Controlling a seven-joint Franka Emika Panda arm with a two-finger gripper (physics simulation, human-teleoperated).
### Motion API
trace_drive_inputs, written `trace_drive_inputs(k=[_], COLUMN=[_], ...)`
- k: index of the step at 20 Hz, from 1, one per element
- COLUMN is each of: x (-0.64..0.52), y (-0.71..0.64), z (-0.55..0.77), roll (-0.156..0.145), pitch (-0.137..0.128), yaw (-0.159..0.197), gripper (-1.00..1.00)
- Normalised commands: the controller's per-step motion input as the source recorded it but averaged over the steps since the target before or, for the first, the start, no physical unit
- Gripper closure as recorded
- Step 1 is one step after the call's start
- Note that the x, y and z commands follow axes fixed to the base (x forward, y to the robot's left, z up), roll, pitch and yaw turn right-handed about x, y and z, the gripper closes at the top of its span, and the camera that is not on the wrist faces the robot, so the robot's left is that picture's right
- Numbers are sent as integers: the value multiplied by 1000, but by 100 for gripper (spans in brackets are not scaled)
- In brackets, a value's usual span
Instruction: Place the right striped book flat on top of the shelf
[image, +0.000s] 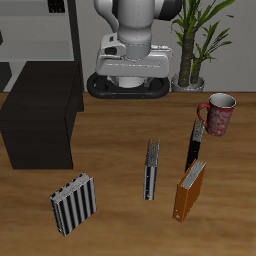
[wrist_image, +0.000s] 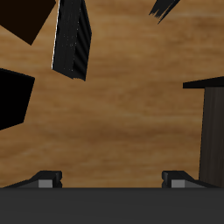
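The right striped book (image: 74, 203) stands upright mid-table, its black-and-white striped spine facing the camera. The shelf (image: 42, 115) is a low black cabinet with a flat top, farther back from that book. It also shows in the wrist view (wrist_image: 213, 131) as a dark box. My gripper (wrist_image: 112, 179) is open and empty, high over bare table wood, far from the book. Only its two fingertips (wrist_image: 48, 178) show in the wrist view, but I can make it out in the exterior view. A dark corner in the wrist view (wrist_image: 164, 7) may be the striped book.
The right striped book (image: 151, 168) stands mid-table and shows in the wrist view (wrist_image: 73, 39). An orange book (image: 189, 190) stands beside it. A black book (image: 195, 140) leans by a red mug (image: 218, 113). A potted plant (image: 200, 40) and the robot base (image: 127, 78) stand at the back.
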Motion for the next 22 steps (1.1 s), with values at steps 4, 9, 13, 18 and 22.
trace_drive_inputs(k=[4, 9, 13, 18, 22], x=[15, 93, 257, 254, 743], y=[46, 24, -123, -158, -469], z=[50, 2, 63, 80, 182], roll=[25, 28, -10, -15, -57], pitch=[-23, -13, -21, -6, -6], yaw=[21, 21, 21, 10, -23], gripper=[-100, -100, -100, -100, -100])
